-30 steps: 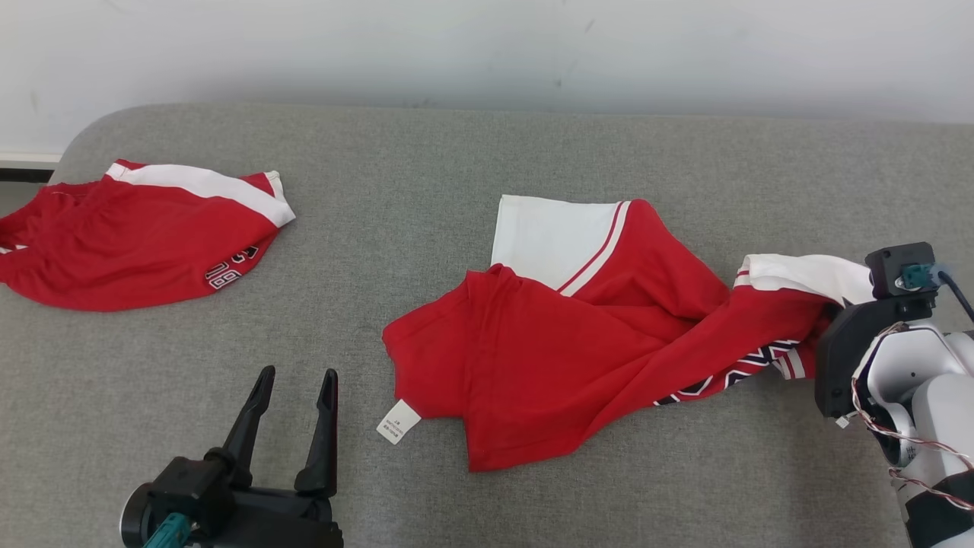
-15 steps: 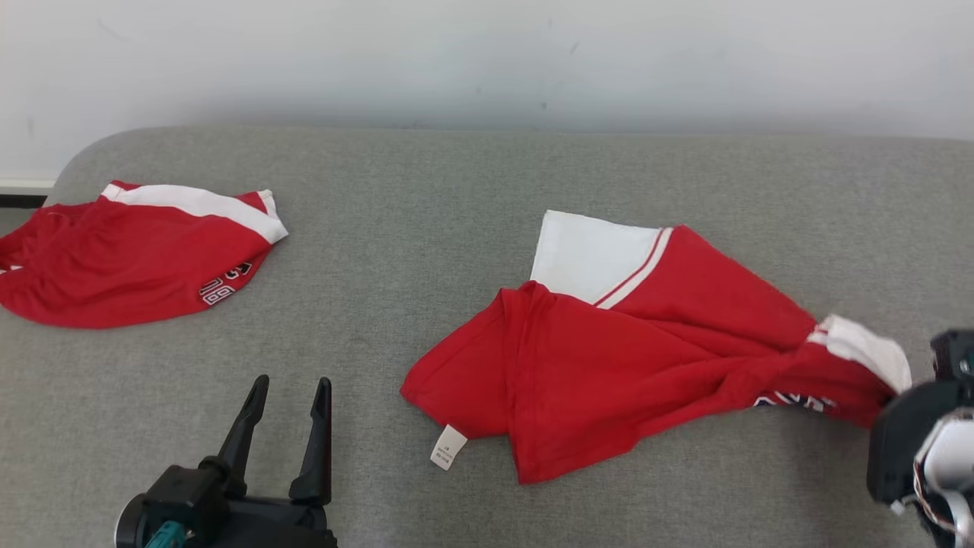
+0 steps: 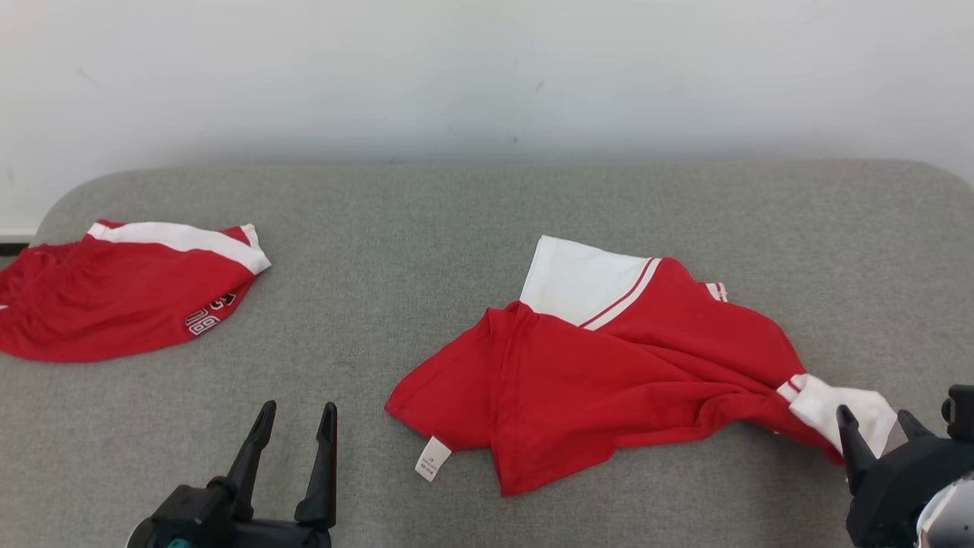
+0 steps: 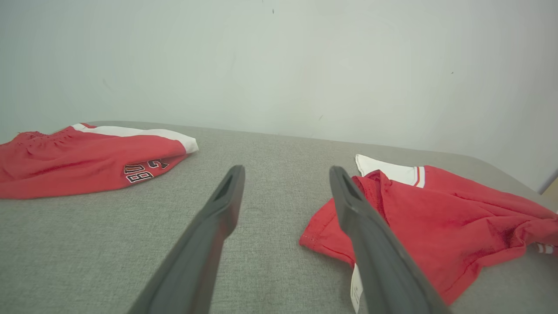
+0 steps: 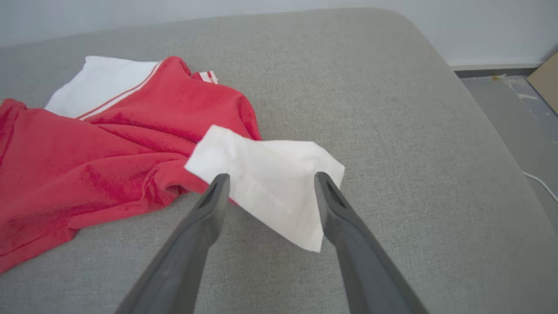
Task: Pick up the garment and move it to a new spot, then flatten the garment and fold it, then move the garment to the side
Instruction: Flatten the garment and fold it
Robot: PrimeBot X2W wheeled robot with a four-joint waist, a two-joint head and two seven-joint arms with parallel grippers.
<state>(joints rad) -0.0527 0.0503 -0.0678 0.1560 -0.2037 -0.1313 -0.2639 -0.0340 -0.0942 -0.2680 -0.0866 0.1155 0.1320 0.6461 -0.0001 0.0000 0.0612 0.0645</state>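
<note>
Both open and empty — left gripper (image 3: pixel 298 407), right gripper (image 3: pixel 872 415); we judge the garment (image 3: pixel 609 380) limp, light: grasp its white cuff (image 5: pixel 270 183).

Left gripper (image 4: pixel 286 171): both dark fingers rise from the bottom edge, spread wide, with nothing between them. Grey fabric surface (image 4: pixel 109 253) shows in the gap.

At view right, a crumpled red garment (image 4: pixel 444 218) lies on the surface. It has a white panel with red stripes at its far edge and a white label (image 4: pixel 355 290) at its near edge, partly hidden by a finger.

At far left lies a second red garment (image 4: pixel 74 163) with a white band and lettering, well apart from the first. Pale wall (image 4: pixel 279 65) behind.
</note>
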